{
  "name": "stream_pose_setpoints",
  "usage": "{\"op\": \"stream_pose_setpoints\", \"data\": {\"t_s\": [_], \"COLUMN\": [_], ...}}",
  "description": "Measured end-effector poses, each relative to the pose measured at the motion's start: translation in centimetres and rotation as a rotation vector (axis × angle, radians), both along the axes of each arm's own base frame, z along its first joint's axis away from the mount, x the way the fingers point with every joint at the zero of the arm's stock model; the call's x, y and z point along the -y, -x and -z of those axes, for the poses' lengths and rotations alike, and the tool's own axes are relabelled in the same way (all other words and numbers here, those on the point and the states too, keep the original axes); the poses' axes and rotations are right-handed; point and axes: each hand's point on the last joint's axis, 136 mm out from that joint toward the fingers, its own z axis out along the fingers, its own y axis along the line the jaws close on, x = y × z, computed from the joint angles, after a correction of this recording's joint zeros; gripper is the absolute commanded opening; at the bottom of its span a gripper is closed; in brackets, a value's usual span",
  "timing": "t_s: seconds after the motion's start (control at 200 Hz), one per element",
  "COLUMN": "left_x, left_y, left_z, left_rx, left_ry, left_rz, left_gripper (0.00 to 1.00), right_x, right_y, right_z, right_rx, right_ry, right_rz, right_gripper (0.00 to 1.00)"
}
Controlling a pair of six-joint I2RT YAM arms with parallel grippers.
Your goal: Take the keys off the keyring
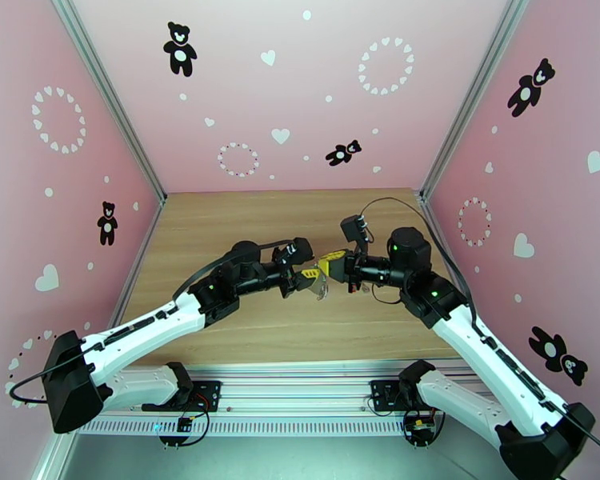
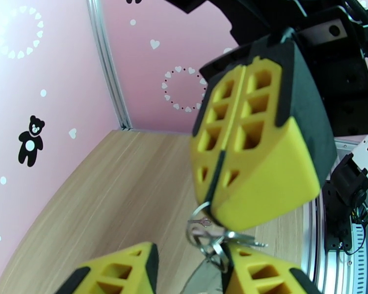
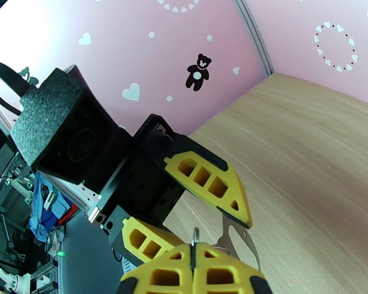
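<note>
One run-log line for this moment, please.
right gripper: shut on keyring | left gripper: open, fingers flanking keys | keys: not yet off keyring | location: mid-air above table

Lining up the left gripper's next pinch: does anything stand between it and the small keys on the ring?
Nothing visible does. The thin metal keyring hangs from the shut right gripper, and the small grey metal keys dangle at the open left gripper, above the wooden table.
</note>
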Motion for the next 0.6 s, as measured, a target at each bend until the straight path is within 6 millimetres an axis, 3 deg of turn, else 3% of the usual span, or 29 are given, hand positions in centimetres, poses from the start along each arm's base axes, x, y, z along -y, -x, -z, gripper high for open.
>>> {"op": "stream_pose_setpoints", "data": {"t_s": [0.601], "left_x": [0.62], "left_y": [0.39], "left_z": [0.18], "left_rx": [-0.015], "left_ry": [-0.01], "left_rz": [0.049], "left_gripper": [0.23], "right_x": [0.43], "right_y": [0.28], "right_z": [-0.62], "right_rx": [0.033], "right_ry": [-0.003], "right_rz": [0.016], "right_gripper": [0.0]}}
